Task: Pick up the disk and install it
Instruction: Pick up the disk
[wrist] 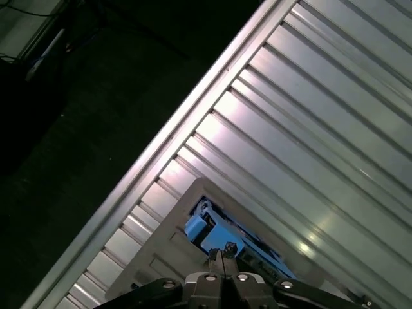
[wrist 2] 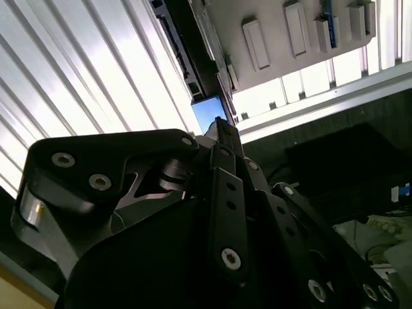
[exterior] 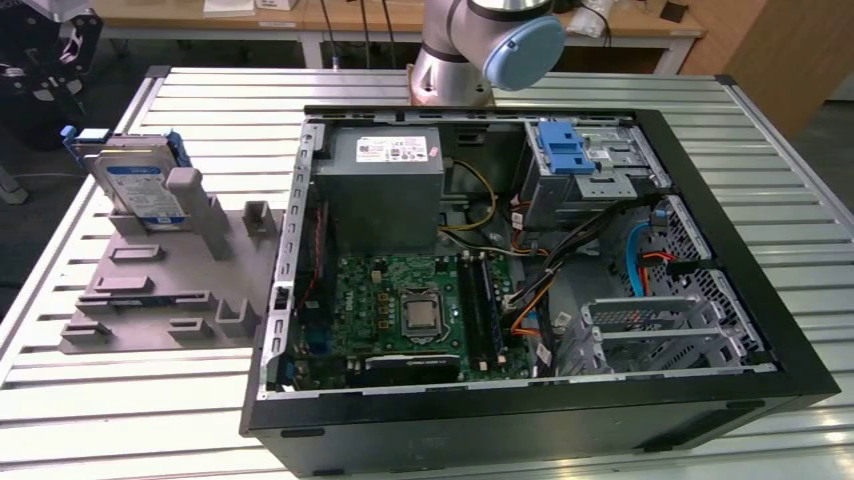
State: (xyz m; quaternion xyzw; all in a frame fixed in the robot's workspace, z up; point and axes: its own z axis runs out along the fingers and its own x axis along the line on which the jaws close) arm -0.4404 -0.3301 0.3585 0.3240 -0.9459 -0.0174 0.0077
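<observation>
The disk (exterior: 140, 185) stands on edge in a grey holder (exterior: 160, 290) on the table, at the exterior view's left; it is silver with a white-and-blue label and a blue bracket. My black gripper (exterior: 64, 100) hangs above the disk and slightly further toward the exterior view's left, not touching it. In the first wrist view the fingertips (wrist: 222, 252) meet with nothing between them, and the disk's blue bracket (wrist: 207, 232) shows just beyond them. The second wrist view has the gripper (wrist 2: 222, 129) pointing at a blue patch of the disk (wrist 2: 209, 112).
An open computer case (exterior: 287, 300) lies flat on the slatted metal table (exterior: 200, 100), right of the holder. Inside are a grey power supply (exterior: 387, 185), a motherboard (exterior: 400, 310), a metal bay with a blue latch (exterior: 574, 150) and a metal cage (exterior: 654, 330). The arm's base (exterior: 467, 50) stands behind the case.
</observation>
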